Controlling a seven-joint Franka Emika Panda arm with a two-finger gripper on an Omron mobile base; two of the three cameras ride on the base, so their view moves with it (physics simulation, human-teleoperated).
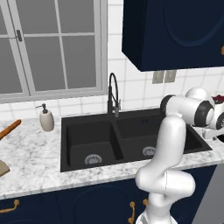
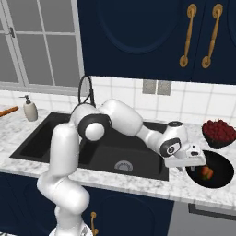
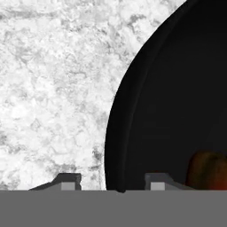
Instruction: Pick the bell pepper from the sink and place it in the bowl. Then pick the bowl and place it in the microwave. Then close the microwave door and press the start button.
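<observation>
Beside bowl, heaped red fruit bowl.

Bell pepper & bowl both cut by hand-view edges; claw mostly hidden.

Two base cameras behind the arm, one camera on the hand.

The sink is viewed forward and downward from the rear left, and it is shared with the rear-right view, where the bowl on the counter is also taken in. From the hand, the bowl's rim and the marble beside it are seen steeply from above at very close range.
</observation>
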